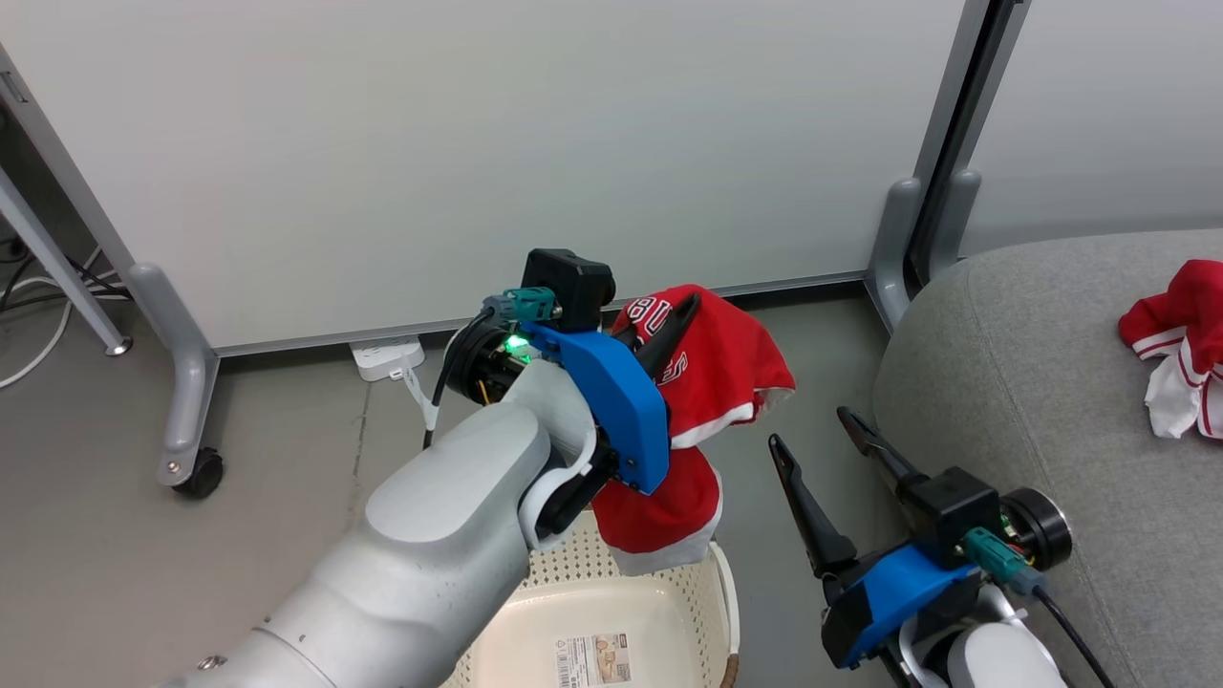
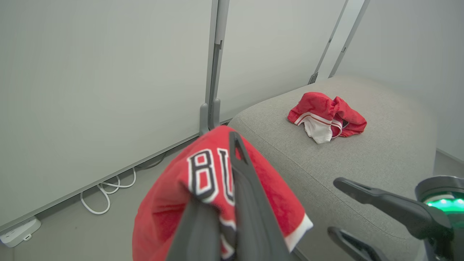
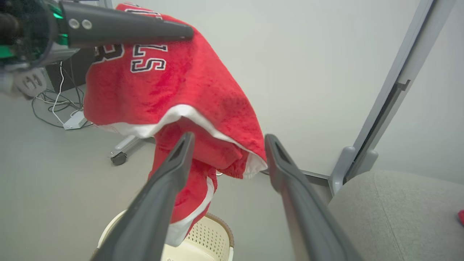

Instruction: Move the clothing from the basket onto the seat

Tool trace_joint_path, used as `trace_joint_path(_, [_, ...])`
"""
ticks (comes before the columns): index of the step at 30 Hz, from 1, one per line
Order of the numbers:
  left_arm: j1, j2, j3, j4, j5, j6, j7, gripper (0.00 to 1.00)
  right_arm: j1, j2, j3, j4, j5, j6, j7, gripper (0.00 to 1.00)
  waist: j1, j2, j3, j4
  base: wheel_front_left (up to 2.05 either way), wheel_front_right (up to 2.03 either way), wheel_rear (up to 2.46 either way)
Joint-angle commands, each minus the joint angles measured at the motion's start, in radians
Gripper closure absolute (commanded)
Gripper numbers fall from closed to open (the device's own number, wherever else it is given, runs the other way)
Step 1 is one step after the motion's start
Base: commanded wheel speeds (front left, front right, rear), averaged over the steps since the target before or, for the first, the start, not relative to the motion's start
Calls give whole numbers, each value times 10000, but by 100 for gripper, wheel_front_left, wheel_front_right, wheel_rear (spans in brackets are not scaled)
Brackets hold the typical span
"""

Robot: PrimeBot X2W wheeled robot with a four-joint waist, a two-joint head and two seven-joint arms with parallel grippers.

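holding red jersey (image 1: 726, 373) pinched tight in left gripper (image 1: 680, 320), cloth draped over and below closed jaws, hanging above basket (image 1: 564, 566). showing white trim, black-and-white lettering (folded, "bu" and "s" legible). with right gripper (image 1: 810, 428) spread wide, empty, just beside hanging hem. with second red-and-white garment (image 1: 1180, 325) crumpled on grey seat (image 1: 1032, 382), well beyond right jaws.
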Motion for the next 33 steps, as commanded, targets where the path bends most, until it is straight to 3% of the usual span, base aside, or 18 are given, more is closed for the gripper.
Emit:
trace_joint_path(1, [-126,13,-65,-3,-81,56,-75,100,-262,-44,151,121,-3,-9,13,0,-1,0,24,-10,0,0,0])
trace_joint_path(11, [-363,12,-661,-66,-543,107,-223,100,-2097,-200,1109,2470,-189,-7,-265,0,-1,0,145,97,0,0,0])
trace_joint_path(26, [-478,16,-1346,-89,-1074,165,-513,100,-4476,243,1976,5972,461,-9,-1507,0,-1,0,-51,250,0,0,0])
trace_joint_path(27, [-495,15,-1379,-100,-1098,172,-534,100,-4597,260,2051,6164,549,-9,-1552,6,-1,0,-66,253,0,0,0])
trace_joint_path(28, [-502,15,-1420,-112,-1138,177,-564,100,-4711,288,2119,6352,660,-9,-1607,59,-1,0,-85,254,0,0,0])
trace_joint_path(29, [-506,13,-1464,-125,-1176,174,-579,100,-4779,322,2198,6485,769,-7,-1669,100,-1,0,-106,254,0,0,0])
trace_joint_path(33, [-510,13,-1601,-106,-1282,197,-656,100,-4943,398,2511,6933,1186,-9,-1855,100,-1,0,-163,222,0,0,0])
